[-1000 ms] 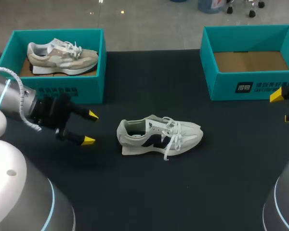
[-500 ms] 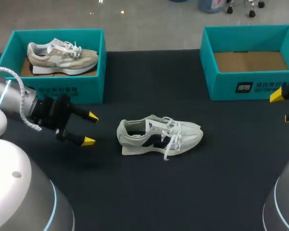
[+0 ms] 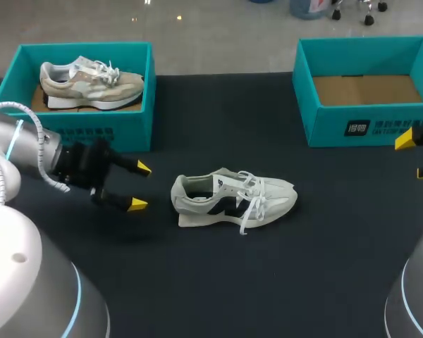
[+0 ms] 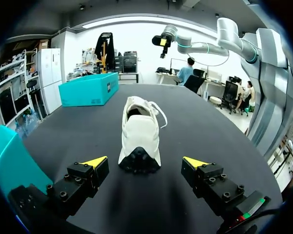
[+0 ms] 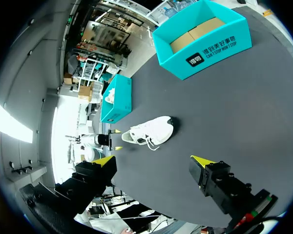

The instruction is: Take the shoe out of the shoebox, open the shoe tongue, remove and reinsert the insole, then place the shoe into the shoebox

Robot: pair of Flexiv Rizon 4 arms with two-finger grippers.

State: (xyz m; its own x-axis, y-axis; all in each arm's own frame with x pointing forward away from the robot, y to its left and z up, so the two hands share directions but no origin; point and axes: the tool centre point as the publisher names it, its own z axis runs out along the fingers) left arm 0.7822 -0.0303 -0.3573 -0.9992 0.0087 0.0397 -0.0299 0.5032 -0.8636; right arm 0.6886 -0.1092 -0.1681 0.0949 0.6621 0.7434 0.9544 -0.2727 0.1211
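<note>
A pale grey-white shoe (image 3: 233, 198) with a dark side mark lies on its sole in the middle of the black table, heel toward my left arm, laces loose. My left gripper (image 3: 140, 186) is open just off the heel, nothing between its fingers; in the left wrist view the shoe (image 4: 139, 134) sits straight ahead of the left gripper (image 4: 145, 163). An empty teal shoebox (image 3: 366, 90) stands at the back right. My right gripper (image 3: 417, 156) is open at the right edge; in the right wrist view the shoe (image 5: 151, 131) and shoebox (image 5: 201, 39) lie far beyond the right gripper (image 5: 154, 160).
A second teal box (image 3: 84, 91) at the back left holds a beige shoe (image 3: 90, 82); it stands just behind my left arm. The black table (image 3: 218, 282) runs bare toward the front edge.
My left gripper has moved a little to the right, closer to the shoe's heel. The shoe and my right arm have not moved.
</note>
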